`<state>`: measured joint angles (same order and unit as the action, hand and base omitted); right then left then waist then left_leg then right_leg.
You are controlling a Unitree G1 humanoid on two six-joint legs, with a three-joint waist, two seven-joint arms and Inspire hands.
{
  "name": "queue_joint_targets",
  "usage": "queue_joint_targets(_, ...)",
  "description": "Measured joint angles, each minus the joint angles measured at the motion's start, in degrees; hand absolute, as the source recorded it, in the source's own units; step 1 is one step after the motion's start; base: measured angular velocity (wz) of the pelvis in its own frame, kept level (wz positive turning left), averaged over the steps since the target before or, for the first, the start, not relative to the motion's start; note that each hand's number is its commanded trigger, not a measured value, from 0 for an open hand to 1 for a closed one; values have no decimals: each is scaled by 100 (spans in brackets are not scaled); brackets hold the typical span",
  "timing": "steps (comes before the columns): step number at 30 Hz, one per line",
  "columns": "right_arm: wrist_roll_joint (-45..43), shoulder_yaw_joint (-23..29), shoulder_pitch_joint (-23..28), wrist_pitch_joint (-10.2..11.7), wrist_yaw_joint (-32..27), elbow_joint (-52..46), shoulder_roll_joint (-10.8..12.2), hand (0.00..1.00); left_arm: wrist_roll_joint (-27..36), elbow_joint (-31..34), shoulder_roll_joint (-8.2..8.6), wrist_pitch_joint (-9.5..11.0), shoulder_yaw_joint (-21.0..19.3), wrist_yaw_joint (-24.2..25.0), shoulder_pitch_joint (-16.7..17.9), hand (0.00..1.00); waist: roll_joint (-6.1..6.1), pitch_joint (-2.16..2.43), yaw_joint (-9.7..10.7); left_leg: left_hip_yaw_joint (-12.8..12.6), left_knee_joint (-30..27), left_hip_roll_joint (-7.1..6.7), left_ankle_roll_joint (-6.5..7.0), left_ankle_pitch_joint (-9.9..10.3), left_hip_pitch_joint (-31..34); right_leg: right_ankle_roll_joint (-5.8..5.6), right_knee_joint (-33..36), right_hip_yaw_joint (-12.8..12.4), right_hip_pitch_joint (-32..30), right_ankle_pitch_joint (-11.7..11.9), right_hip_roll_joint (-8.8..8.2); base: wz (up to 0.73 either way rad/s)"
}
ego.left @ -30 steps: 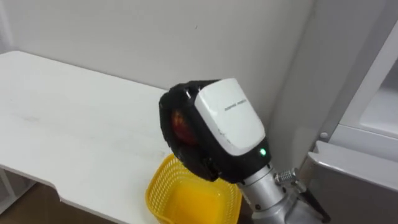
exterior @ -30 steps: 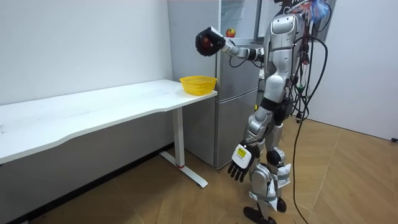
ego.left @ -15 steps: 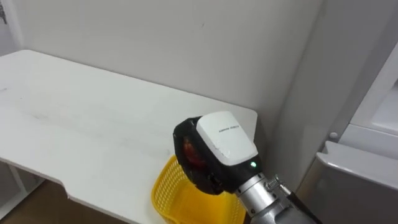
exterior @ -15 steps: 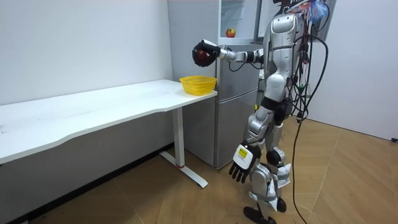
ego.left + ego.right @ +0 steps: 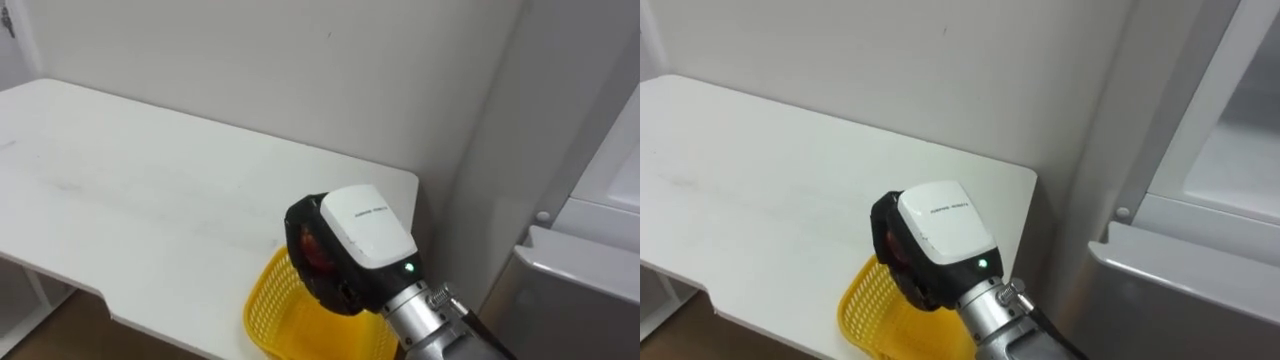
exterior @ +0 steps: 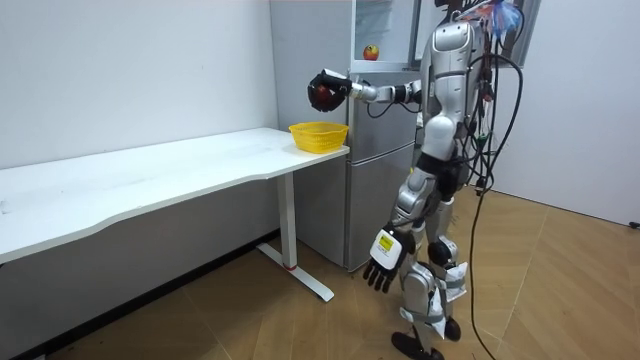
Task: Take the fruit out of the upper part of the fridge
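My right hand (image 5: 355, 240) is shut on a red fruit (image 5: 312, 250), which shows between the dark fingers under the white back of the hand. The hand hovers just above a yellow mesh basket (image 5: 268, 312) at the right end of the white table (image 5: 150, 200). In the room view the right hand (image 6: 325, 92) is stretched out from the shoulder over the basket (image 6: 318, 135), clear of its rim. A second red fruit (image 6: 371, 52) sits in the open upper fridge. My left hand (image 6: 383, 270) hangs by my thigh, fingers relaxed.
The grey fridge (image 6: 380, 150) stands right beside the table's end, and I stand in front of it. Its open upper compartment edge (image 5: 590, 250) is at the right of the eye view. A white wall (image 5: 300, 70) runs behind the table.
The right hand with the red fruit has come down closer to the yellow basket. The left hand has stayed hanging.
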<state>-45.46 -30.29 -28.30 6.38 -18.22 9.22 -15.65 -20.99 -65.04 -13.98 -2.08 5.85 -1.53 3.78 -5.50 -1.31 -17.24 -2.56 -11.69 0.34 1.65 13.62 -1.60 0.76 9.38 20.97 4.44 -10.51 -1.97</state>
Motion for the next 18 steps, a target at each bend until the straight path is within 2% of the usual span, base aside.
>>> queue_joint_targets(4, 49, 0, 21, -3, 0, 149, 1, 100, 3, 14, 11, -1, 3, -70, -32, 0, 19, 20, 43, 1, 6, -17, 0, 0, -8, -1, -79, 10, 45, 1, -2, 1)
queue_joint_targets(13, 40, -1, 65, -33, 26, 217, -6, 100, 2, 14, 58, -3, 11, -69, -46, 0, 44, 26, 139, 60, 43, -15, 0, 0, -67, -1, -70, -38, 54, 1, 9, -2)
queue_joint_targets(14, 39, 0, 79, -33, 30, 217, -6, 77, 2, 14, 63, -2, 11, -68, -46, 0, 44, 26, 139, 79, 46, -16, 0, 0, -75, -1, -69, -38, 55, 1, 9, 0)
queue_joint_targets(15, 39, -1, 99, -34, 49, 217, -6, 60, 2, 14, 71, -2, 11, -68, -46, 0, 44, 26, 139, 108, 57, -18, 0, 0, -90, -1, -68, -38, 55, 1, 10, 0)
queue_joint_targets(16, 39, -1, 102, -34, 80, 217, -6, 35, 2, 14, 74, -2, 11, -67, -48, 0, 43, 27, 139, 109, 65, -18, 0, 0, -92, -1, -67, -38, 61, 1, 10, 0)
queue_joint_targets(17, 38, -1, 102, -34, 85, 218, -6, 25, 2, 14, 75, -1, 11, -67, -48, 0, 42, 27, 139, 113, 76, -18, 0, 0, -96, -1, -65, -38, 65, 1, 11, 0)
queue_joint_targets(18, 38, -1, 102, -34, 86, 226, -7, 0, -2, 14, 80, -1, 11, -67, -47, 0, 44, 26, 137, 142, 97, -14, 0, 0, -113, -1, -41, -38, 55, 1, 15, -4)
